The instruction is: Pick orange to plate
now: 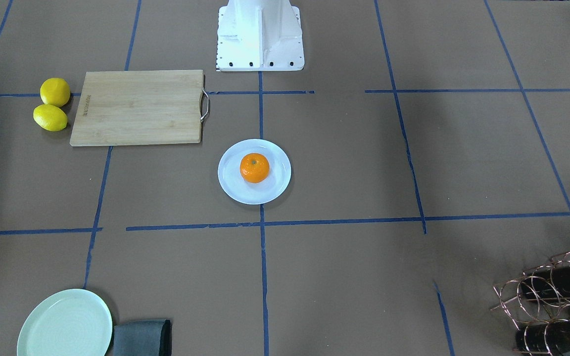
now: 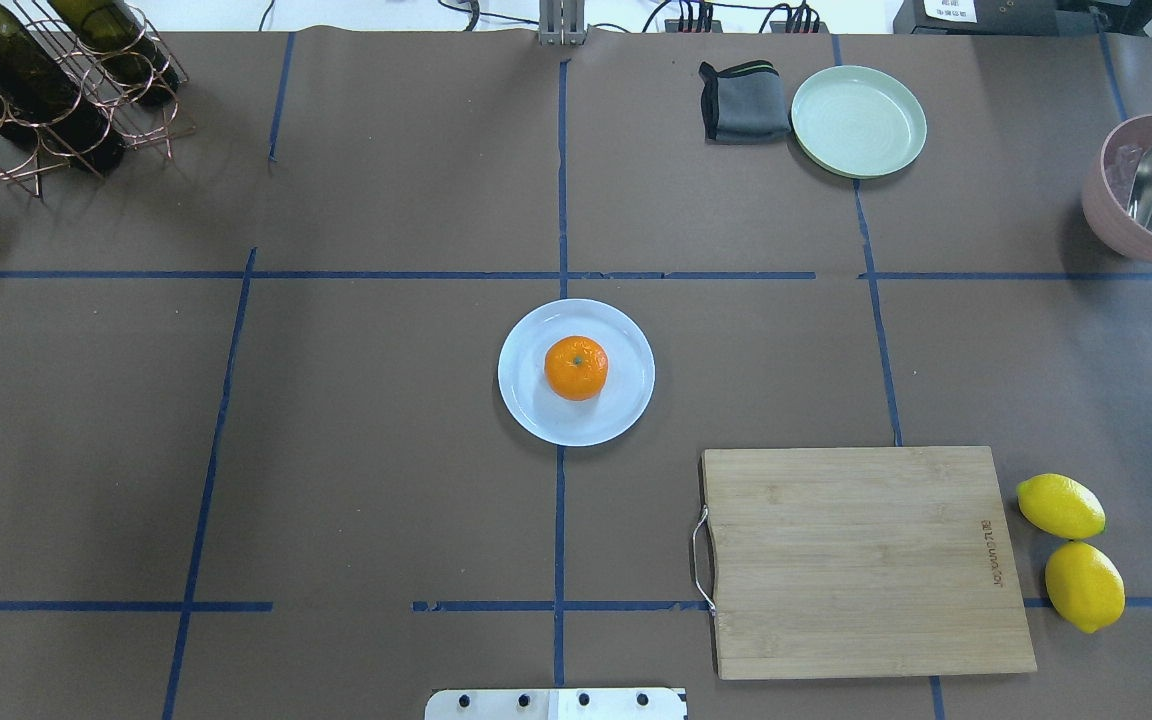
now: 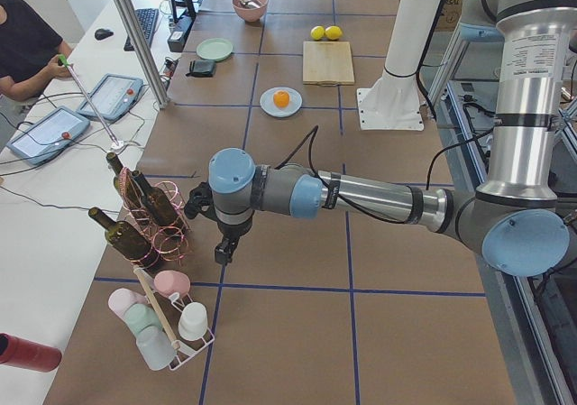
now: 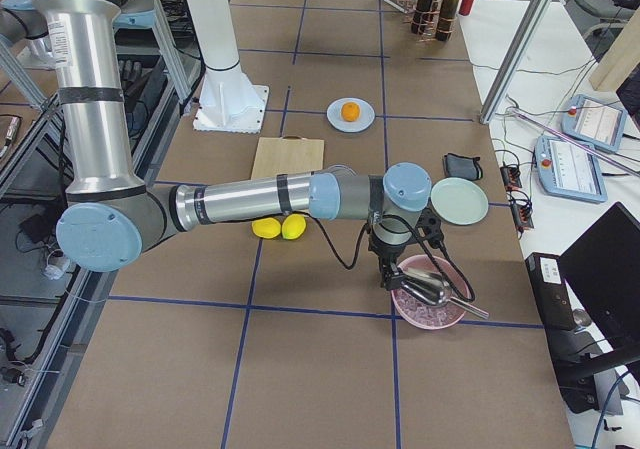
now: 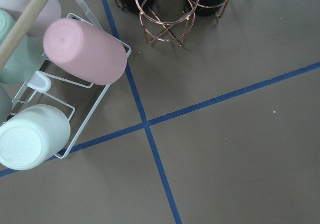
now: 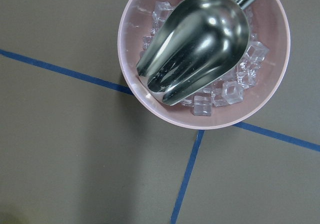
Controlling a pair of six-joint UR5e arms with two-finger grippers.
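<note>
The orange (image 1: 254,167) (image 2: 576,367) rests in the middle of the white plate (image 1: 230,185) (image 2: 536,410) at the table's centre, and nothing touches it. Both also appear small in the side views: orange (image 3: 281,99) (image 4: 350,111). My left gripper (image 3: 223,252) hangs far off at the table's left end beside the bottle rack, pointing down; it is open. My right gripper (image 4: 390,277) hangs at the right end just over the pink bowl; it is open too. Neither wrist view shows any fingers.
A wooden cutting board (image 2: 866,560) lies right of the plate with two lemons (image 2: 1071,550) beside it. Mint-green plate (image 2: 858,120) and grey cloth (image 2: 744,100) sit at the far side. Pink bowl of ice with a metal scoop (image 6: 200,54), copper bottle rack (image 2: 46,90), cup rack (image 5: 50,99).
</note>
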